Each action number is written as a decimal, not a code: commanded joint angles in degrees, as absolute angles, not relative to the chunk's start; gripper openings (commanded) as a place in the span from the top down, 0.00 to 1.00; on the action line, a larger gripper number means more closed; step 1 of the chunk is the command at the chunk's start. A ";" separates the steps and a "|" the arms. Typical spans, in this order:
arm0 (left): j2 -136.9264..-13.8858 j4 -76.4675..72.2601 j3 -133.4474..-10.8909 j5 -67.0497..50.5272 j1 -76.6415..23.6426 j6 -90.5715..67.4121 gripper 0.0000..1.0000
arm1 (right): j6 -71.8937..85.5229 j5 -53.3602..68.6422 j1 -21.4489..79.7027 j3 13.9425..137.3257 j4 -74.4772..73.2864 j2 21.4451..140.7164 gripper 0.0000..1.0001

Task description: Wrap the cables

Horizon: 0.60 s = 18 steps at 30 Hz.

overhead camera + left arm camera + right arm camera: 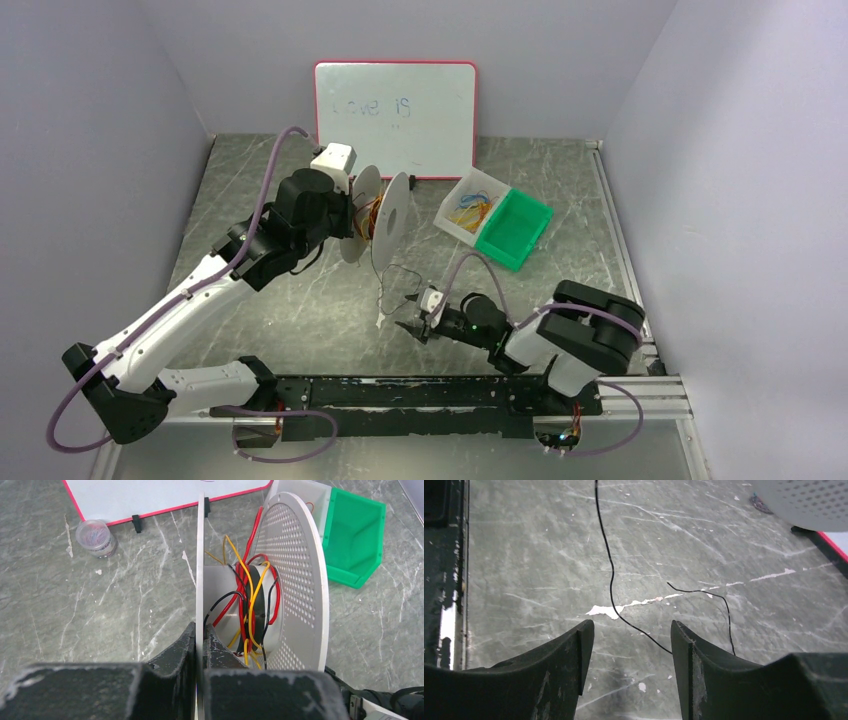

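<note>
A white spool (378, 212) with two perforated discs is held up above the table. Red, orange-yellow and black cables (248, 600) are wound on its hub. My left gripper (201, 635) is shut on the rim of the near disc (200, 555). A thin black cable (611, 575) runs from the spool down across the table (392, 285) and passes under my right finger (684, 640); its loose end (704, 592) curls to the right. My right gripper (631, 630) is open just above the table, the black cable lying between its fingers, not gripped.
A white tray with coloured wires (470, 205) and a green bin (515, 228) sit at the back right. A whiteboard (395, 118) leans on the back wall. A small clear jar (95, 537) stands near it. A black rail (420, 392) lines the near edge.
</note>
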<state>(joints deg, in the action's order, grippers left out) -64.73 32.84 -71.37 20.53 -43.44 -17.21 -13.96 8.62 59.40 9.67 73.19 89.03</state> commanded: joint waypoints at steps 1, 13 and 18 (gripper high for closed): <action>-63.28 28.98 -74.31 19.86 -43.18 -17.72 0.93 | -21.63 10.56 59.83 11.62 82.13 94.23 0.39; -63.02 29.40 -74.59 19.75 -43.07 -17.81 0.93 | -26.12 7.93 60.27 17.60 84.64 106.33 0.45; -62.59 29.62 -74.91 19.64 -43.07 -18.00 0.93 | -25.69 5.79 60.30 17.89 86.42 109.03 0.58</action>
